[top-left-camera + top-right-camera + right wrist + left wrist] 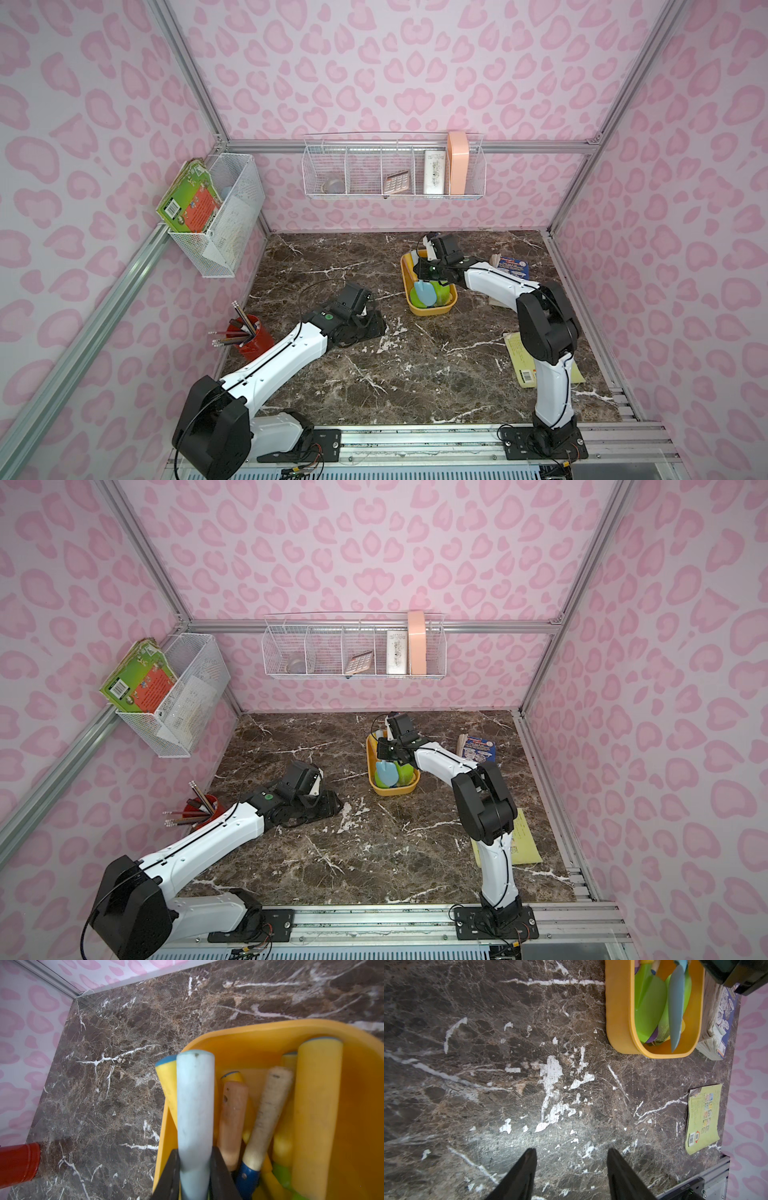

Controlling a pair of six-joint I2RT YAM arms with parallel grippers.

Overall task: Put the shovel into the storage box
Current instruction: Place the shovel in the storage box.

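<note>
Two grippers: the right gripper (195,1169) is clamped on a handle, and the left gripper (572,1167) is spread, with nothing between its black fingers (527,1174).
Right grasp: the jaws pinch the round handle of the pale-blue plastic shovel (195,1101) from both sides. The handle's end sticks out past them.
Shovel position: the blade lies down inside the storage box, tilted on edge over the green blades. The handle rises at the box's far end.
Storage box: the yellow-orange shallow rectangular plastic storage box (434,311) has rounded corners and sits on the table toward the back, right of centre.
Box contents: bright green scoop blades (650,1007), a plain wooden handle (232,1122) and thick yellow handles (318,1115) lie beside the shovel.
Left gripper position: it is low over bare table, well apart from the box.
Table: dark brown marble-pattern table (477,1064) with white veins.
Right side: a blue printed booklet (515,266) lies near the box, and a yellow-green booklet (704,1118) lies nearer the front.
Left side: a round red cup (255,338) of pencils stands beside the left arm.
Walls: white wire-mesh baskets (395,170) hang on the pink patterned walls.
</note>
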